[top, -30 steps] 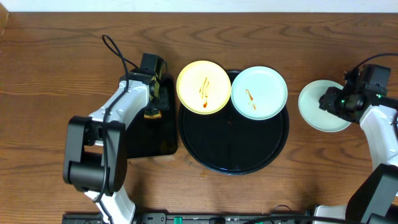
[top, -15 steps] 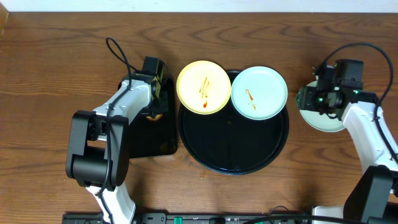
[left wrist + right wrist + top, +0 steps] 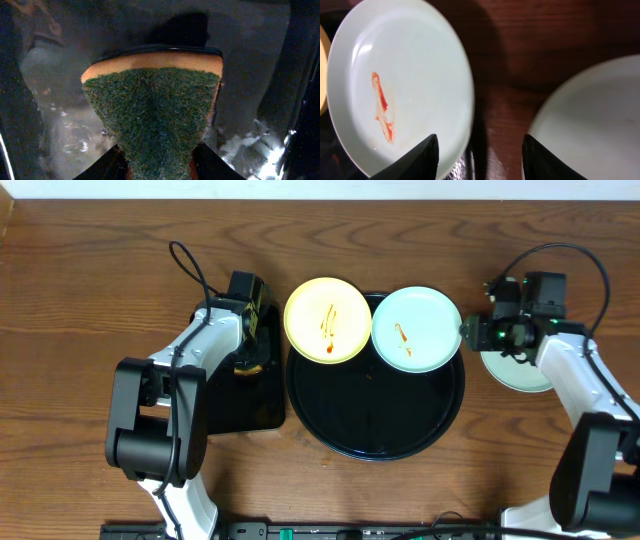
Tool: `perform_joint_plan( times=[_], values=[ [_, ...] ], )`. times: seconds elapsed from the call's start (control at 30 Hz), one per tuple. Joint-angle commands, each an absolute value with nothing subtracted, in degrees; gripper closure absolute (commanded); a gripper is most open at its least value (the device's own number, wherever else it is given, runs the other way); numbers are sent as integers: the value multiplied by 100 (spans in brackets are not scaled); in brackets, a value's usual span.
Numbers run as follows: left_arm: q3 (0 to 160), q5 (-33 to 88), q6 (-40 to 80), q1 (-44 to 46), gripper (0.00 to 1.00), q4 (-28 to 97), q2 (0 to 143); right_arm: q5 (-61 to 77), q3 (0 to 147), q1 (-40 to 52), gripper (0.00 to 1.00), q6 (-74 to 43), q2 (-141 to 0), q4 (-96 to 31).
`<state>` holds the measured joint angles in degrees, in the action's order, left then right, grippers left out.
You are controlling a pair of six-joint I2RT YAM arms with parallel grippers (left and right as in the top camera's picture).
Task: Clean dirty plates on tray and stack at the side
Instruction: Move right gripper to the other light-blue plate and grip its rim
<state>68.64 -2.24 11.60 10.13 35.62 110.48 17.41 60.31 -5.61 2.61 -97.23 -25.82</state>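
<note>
On the tray (image 3: pixel 375 412): yellow plate (image 3: pixel 328 320) at 11 o'clock, mint plate (image 3: pixel 416 328) at 1, both sauce-streaked. Third plate (image 3: pixel 515 372) sits on the surface (image 3: pixel 100 260) at 3, off-tray. Left gripper (image 3: pixel 157 147) clenched on sponge (image 3: pixel 152 105) over small tray (image 3: pixel 240 405). Right gripper (image 3: pixel 480 137) released, empty, between the mint plate and third plate.

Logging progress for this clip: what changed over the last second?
The right gripper moved left, from over the side plate to the rim of the stained mint plate, jaws open astride its edge. The left gripper barely shifted, pinching the sponge over the rectangular tray. Yellow plate, mint plate, side plate and round tray stayed put.
</note>
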Motion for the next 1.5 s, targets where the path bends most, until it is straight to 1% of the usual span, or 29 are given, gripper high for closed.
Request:
perform_joint_plan(
  times=[0.0,0.17,0.27,0.4,0.43,0.5,0.6,0.77,0.83,0.87,1.07,1.27,1.37,1.43,1.47],
  values=[
    [6836,-189,1144,989,58,3614,11113,1935,6114,-384,48,390,-9939,-2456],
    [6836,-189,1146,989,58,3616,11113,1833,6114,-329,48,244,-10219,-2224],
    [6836,-189,1146,989,58,3616,11113,1824,6114,-329,53,102,-10328,-2143],
    [6836,-189,1146,989,58,3614,11113,1837,6114,-329,69,-5,-10342,-2104],
    [6836,-189,1144,989,58,3614,11113,1859,6114,-329,76,-19,-10342,-2102],
    [6836,-189,1144,989,58,3612,11113,1874,6114,-327,86,-19,-10342,-2132],
    [6836,-189,1146,989,58,3612,11113,1872,6114,-327,90,-21,-10342,-2294],
    [6836,-191,1144,989,58,3610,11113,1868,6106,-327,92,-19,-10342,-2722],
    [6836,-191,1144,989,59,3610,11113,1868,6104,-329,95,-19,-10342,-2823],
    [6836,-189,1146,989,59,3610,11113,1868,6104,-329,99,-19,-10342,-2893],
    [6836,-189,1146,989,58,3612,11113,1872,6106,-329,99,-86,-10339,-3020],
    [6836,-187,1146,989,58,3614,11113,1872,6106,-316,99,-104,-10219,-3656],
    [6836,-189,1146,989,59,3614,11113,1870,6106,-270,99,-148,-10160,-3892],
    [6836,-189,1146,989,63,3614,11113,1868,6106,-235,99,-360,-10158,-4005],
    [6836,-187,1146,989,62,3614,11113,1868,6104,-213,99,-449,-10158,-4040]
  ],
)
